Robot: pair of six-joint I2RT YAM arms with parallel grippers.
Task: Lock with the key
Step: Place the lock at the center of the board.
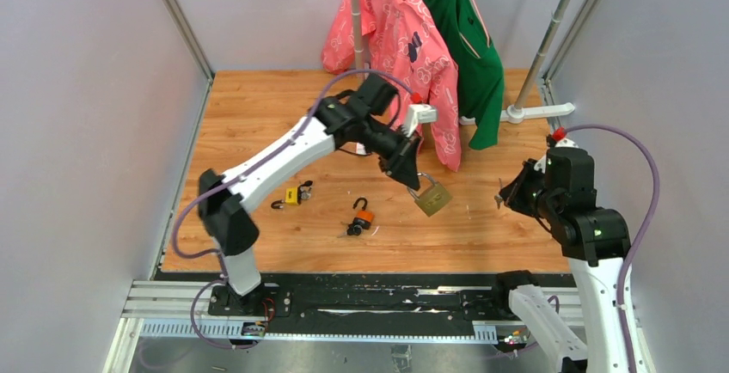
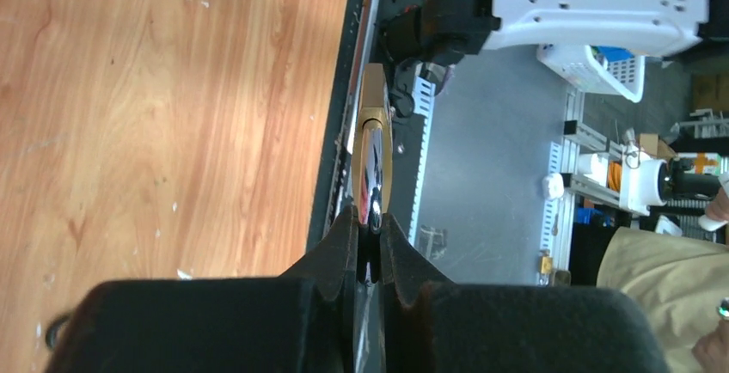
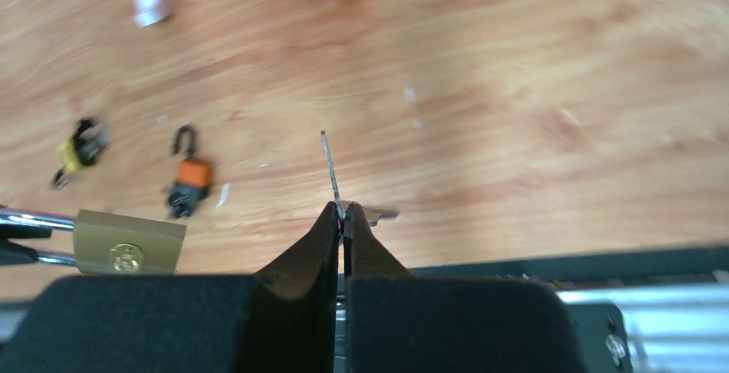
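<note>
The left gripper (image 1: 413, 177) was squeezed tight on the brass padlock (image 1: 432, 198), holding it up over the table (image 1: 258, 115). The right gripper (image 3: 342, 218) pinched the key (image 3: 329, 165), at three o'clock from the lock. Lining up came next. I couldn't see the keyhole, so it maybe needed turning.

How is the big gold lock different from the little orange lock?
The gold padlock is much bigger than the orange padlock. The gold padlock hangs in the air, its shackle pinched by the left end effector; the orange padlock lies on the table, untouched. Both are padlocks with a looped shackle.
</note>
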